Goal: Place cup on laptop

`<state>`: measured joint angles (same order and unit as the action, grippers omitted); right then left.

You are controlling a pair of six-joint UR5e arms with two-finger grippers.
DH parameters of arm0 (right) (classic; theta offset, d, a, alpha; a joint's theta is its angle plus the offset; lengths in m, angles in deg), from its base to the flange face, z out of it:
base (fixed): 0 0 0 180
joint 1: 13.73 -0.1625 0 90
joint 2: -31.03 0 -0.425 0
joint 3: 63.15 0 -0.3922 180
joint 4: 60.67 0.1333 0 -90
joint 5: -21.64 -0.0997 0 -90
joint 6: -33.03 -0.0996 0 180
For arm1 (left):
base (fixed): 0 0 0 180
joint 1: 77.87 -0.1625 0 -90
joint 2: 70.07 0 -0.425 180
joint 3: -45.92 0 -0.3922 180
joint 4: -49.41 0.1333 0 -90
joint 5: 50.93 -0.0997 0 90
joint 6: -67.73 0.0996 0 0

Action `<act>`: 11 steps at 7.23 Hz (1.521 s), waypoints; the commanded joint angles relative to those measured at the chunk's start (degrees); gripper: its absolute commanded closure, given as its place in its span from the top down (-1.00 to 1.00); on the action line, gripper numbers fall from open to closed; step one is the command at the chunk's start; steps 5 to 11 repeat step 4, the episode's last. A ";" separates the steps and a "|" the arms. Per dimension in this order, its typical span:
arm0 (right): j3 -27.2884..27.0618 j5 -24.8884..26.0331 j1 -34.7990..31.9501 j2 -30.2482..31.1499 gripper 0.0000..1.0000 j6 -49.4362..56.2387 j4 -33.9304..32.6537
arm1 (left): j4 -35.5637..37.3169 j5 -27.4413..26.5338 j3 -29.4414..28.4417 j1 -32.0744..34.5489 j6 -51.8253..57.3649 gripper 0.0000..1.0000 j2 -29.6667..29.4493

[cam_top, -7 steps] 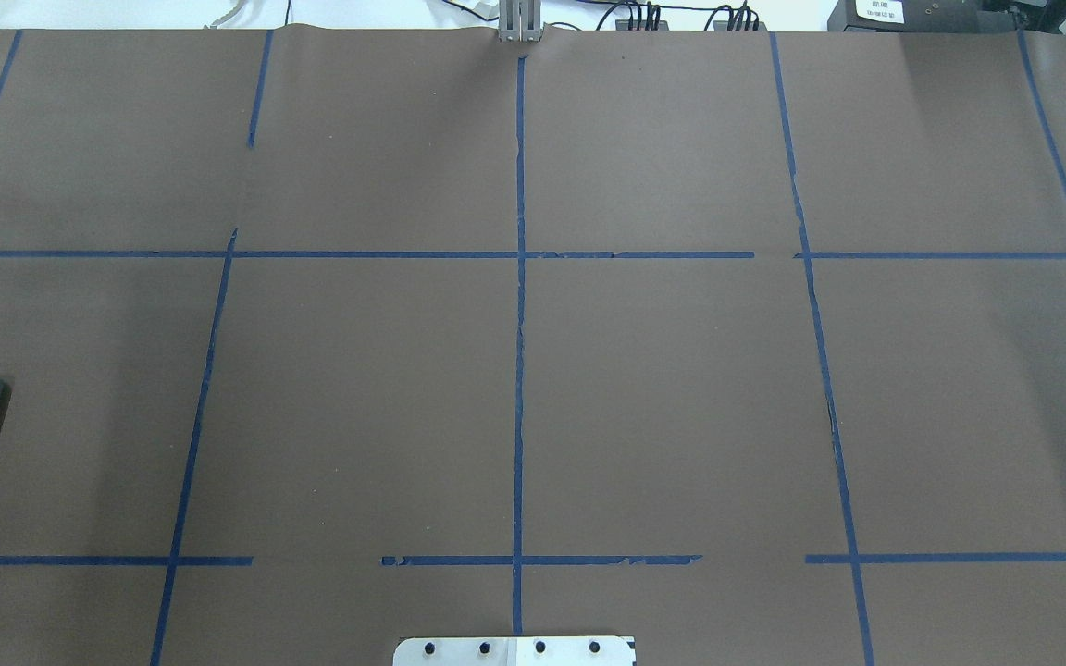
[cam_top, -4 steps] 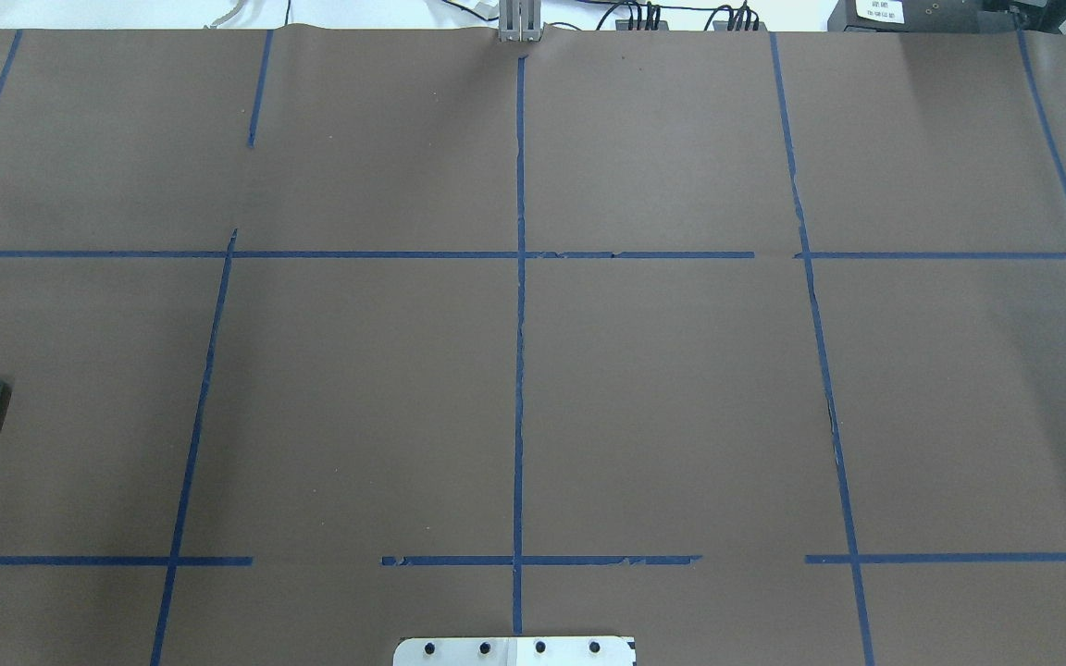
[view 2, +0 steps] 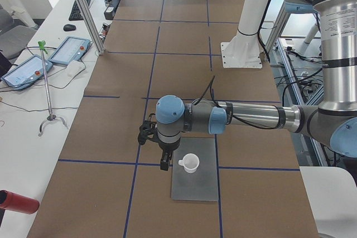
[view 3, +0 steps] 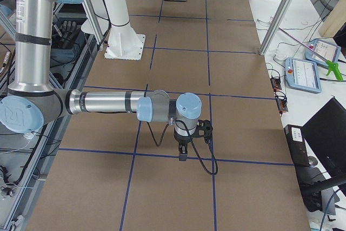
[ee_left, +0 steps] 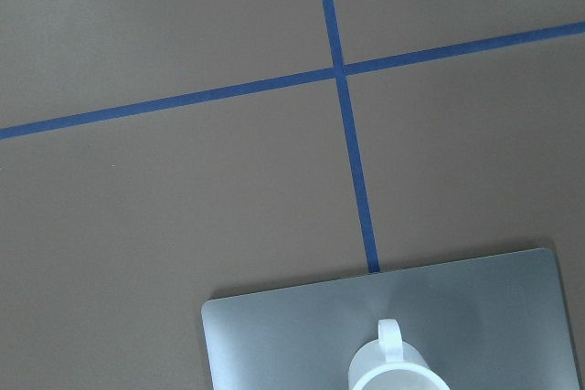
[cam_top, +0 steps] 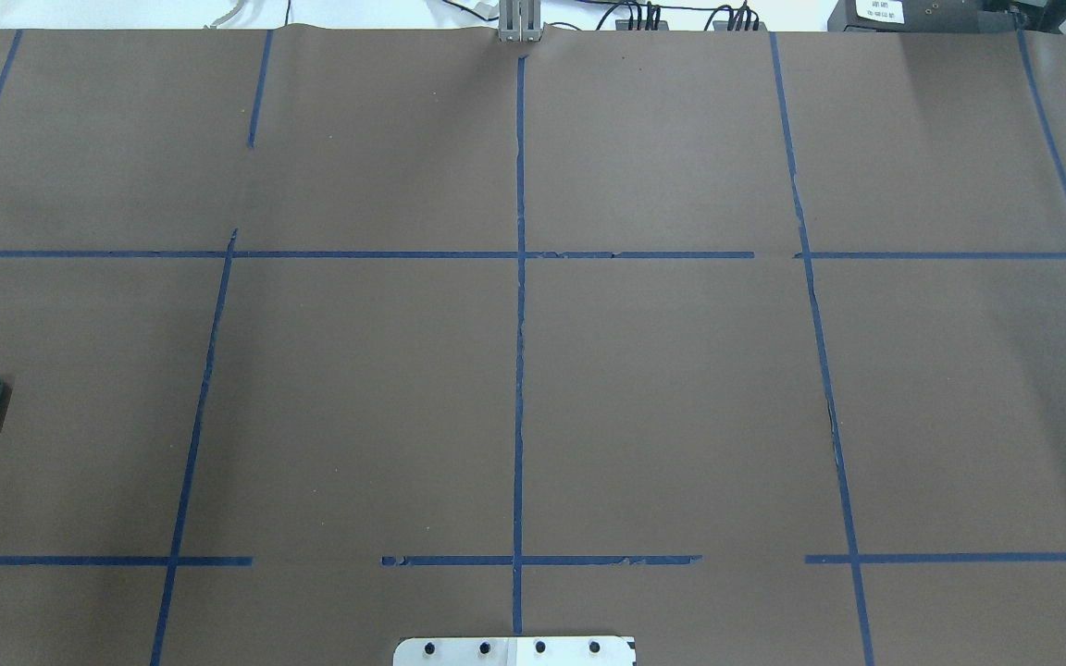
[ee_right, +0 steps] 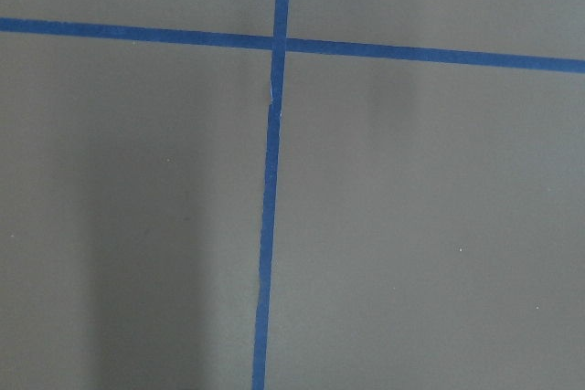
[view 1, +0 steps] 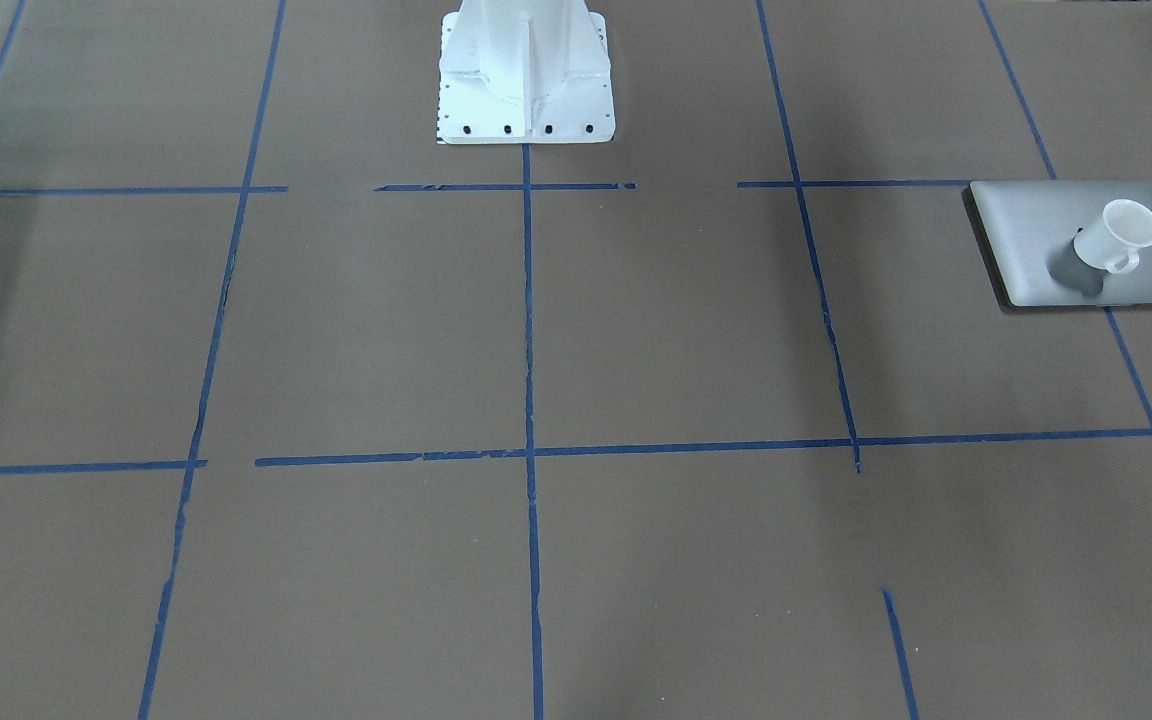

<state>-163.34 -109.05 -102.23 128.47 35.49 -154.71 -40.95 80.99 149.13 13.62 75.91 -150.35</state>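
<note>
At the left end of the table (view 1: 636, 330), the cup (view 1: 1116, 236) stands upright on the laptop (view 1: 1026, 235), handle outward, well inside the lid's edges where the flat surface should keep it steady, so the placing looks complete; the left gripper (view 2: 165, 163) hangs just beside the cup, not touching it; the right gripper (view 3: 183, 154) hangs well apart, over the table; whether either claw is wide or narrow cannot be told
</note>
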 commanded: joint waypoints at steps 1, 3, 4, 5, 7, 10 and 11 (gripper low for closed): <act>0.00 0.00 0.00 0.02 1.00 0.00 -0.01 | 0.01 0.10 0.06 0.00 0.00 1.00 -0.06; 0.00 0.00 0.00 0.02 1.00 0.00 0.08 | 0.01 0.19 0.06 0.00 0.00 1.00 -0.06; 0.00 0.00 0.00 0.02 1.00 0.00 -0.01 | 0.01 0.19 -0.03 0.00 0.17 1.00 -0.06; 0.00 0.00 0.00 0.02 1.00 0.00 -0.01 | 0.01 0.19 -0.03 0.00 0.17 1.00 -0.06; 0.00 0.00 0.00 0.02 1.00 0.00 -0.01 | 0.01 0.19 -0.03 0.00 0.17 1.00 -0.06; 0.00 0.00 0.00 0.02 1.00 0.00 -0.01 | 0.01 0.19 -0.03 0.00 0.17 1.00 -0.06; 0.00 0.00 0.00 0.02 1.00 0.00 -0.01 | 0.01 0.19 -0.03 0.00 0.17 1.00 -0.06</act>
